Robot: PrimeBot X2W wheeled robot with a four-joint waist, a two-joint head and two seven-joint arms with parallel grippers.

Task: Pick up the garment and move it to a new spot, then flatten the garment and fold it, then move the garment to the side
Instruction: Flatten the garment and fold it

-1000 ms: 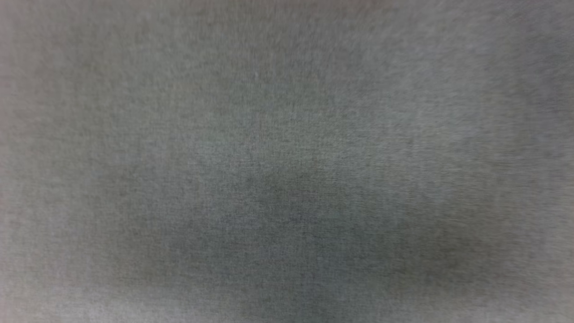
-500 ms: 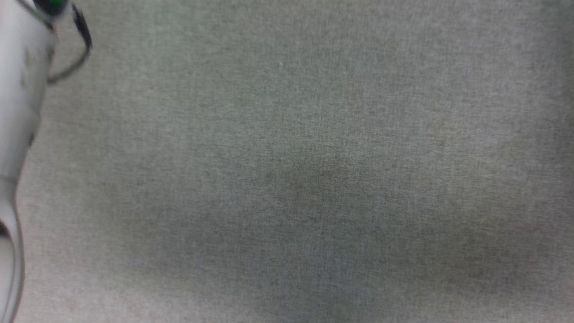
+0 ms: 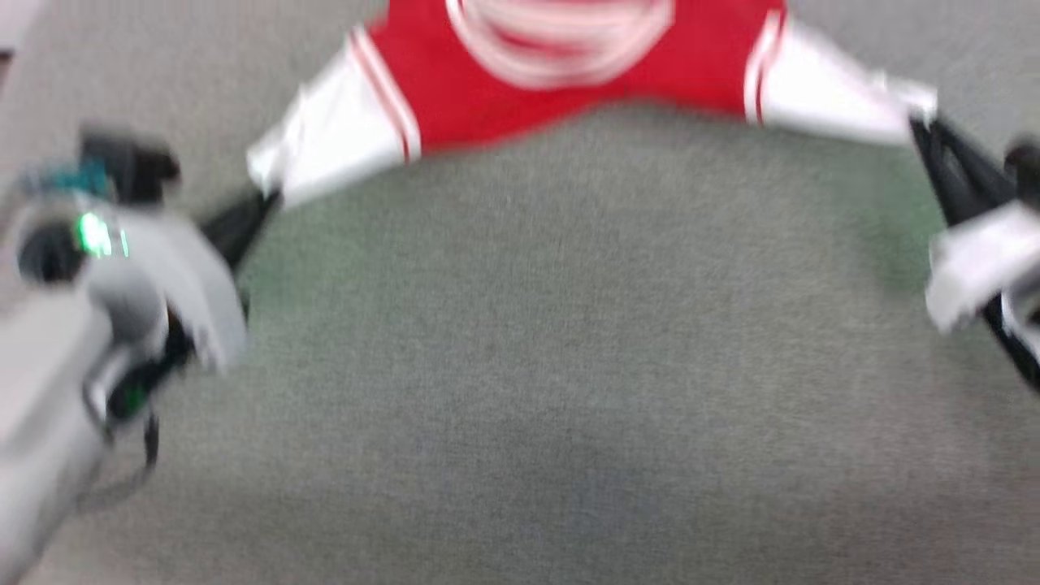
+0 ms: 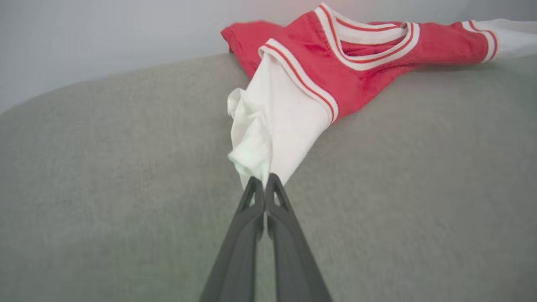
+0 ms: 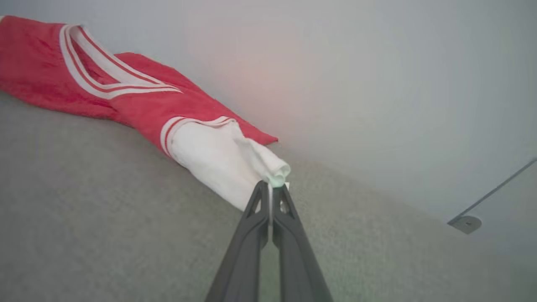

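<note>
Left fingers [image 4: 251,218] are clamped together on the tip of the left white sleeve. Right fingers [image 5: 254,226] are clamped likewise on the right sleeve. The garment [image 3: 569,73] lies along the far edge of the desk [image 3: 569,366], stretched between both grips. Judged status: pickup achieved, relocation not complete. Outstanding: flattening, folding, moving aside.

Nothing readable showing: no words, numbers or labels. Shirt [image 4: 361,79] showing just plain red cloth and striped trim; head view blurring.
</note>
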